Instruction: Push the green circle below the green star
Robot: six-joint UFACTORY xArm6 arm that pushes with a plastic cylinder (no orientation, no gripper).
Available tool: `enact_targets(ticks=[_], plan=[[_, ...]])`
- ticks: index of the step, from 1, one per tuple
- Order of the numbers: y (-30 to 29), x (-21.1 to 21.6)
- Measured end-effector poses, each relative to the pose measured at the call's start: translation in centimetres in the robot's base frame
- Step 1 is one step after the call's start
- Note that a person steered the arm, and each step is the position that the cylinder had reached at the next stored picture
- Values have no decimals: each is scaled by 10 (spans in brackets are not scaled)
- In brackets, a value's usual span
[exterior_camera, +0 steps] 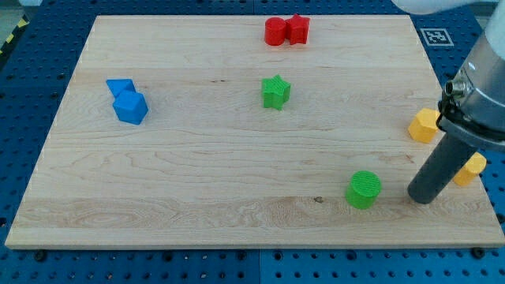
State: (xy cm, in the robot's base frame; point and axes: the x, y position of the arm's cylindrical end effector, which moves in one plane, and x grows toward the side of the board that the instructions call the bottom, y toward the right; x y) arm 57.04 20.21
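Note:
The green circle (pixel 363 189) lies on the wooden board at the lower right. The green star (pixel 275 91) sits near the board's middle, up and to the left of the circle. My tip (pixel 423 197) rests on the board to the right of the green circle, a short gap away and not touching it. The dark rod rises from it up and to the right.
A red circle (pixel 274 31) and a red star (pixel 297 29) touch at the top. Two blue blocks (pixel 126 102) sit together at the left. A yellow block (pixel 424 125) and another yellow block (pixel 472 169) lie near the right edge, beside the rod.

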Motion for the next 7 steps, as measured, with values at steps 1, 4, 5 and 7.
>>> enact_targets(ticks=[1,4,5,7], plan=[[-45,-3],[-95,10],[-137,-17],[-173,-51]])
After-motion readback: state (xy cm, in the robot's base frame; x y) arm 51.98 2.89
